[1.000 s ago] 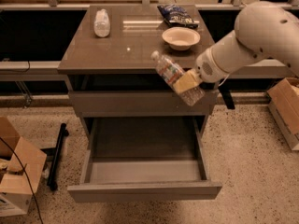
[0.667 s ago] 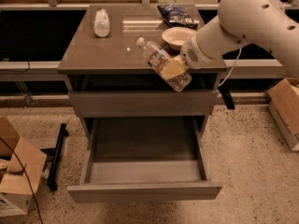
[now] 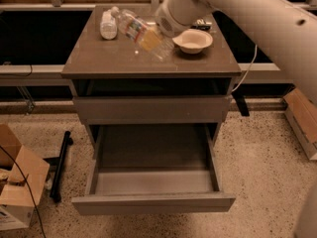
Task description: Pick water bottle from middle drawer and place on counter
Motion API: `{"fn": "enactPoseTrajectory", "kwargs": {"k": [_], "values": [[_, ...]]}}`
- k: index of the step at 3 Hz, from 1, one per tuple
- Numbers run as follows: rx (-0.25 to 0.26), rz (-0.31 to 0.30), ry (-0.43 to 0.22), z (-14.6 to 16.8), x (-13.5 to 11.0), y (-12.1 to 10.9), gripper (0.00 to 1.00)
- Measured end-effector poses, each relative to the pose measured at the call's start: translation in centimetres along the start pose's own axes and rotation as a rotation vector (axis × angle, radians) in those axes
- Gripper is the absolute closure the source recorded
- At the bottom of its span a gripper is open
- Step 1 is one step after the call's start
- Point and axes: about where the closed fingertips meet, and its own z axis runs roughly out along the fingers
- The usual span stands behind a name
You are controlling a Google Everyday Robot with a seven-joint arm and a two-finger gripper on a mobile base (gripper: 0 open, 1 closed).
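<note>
My gripper (image 3: 154, 39) is shut on the lower half of the water bottle (image 3: 132, 26), a slim clear bottle with a white cap and a dark-and-red label. It holds the bottle tilted, cap up and to the left, just above the back middle of the counter (image 3: 124, 61). The white arm reaches in from the upper right. The middle drawer (image 3: 153, 202) is pulled out below a closed drawer front, and its pale floor is bare.
A fatter whitish bottle (image 3: 107, 25) stands at the counter's back left, close to the held bottle's cap. A white bowl (image 3: 193, 40) sits at the back right, with a dark bag (image 3: 202, 23) behind it. Cardboard boxes lie on the floor at left (image 3: 20, 182) and right (image 3: 302, 120).
The arm has carried the bottle up and to the left, from in front of the cabinet's right front edge to above the back of the counter.
</note>
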Motion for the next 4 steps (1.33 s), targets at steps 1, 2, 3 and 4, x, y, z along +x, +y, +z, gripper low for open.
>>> {"fn": "enactPoseTrajectory", "kwargs": {"k": [1,2,3,4], "values": [[-0.004,-0.026,-0.017,0.5,-2.1,0.7,1.00],[0.022,-0.029,-0.018,1.2,-1.9,0.3,1.00],[0.053,-0.051,-0.048,3.0,-3.1,-1.0,1.00],[0.070,-0.076,-0.072,5.5,-4.9,-2.3,0.81]]}}
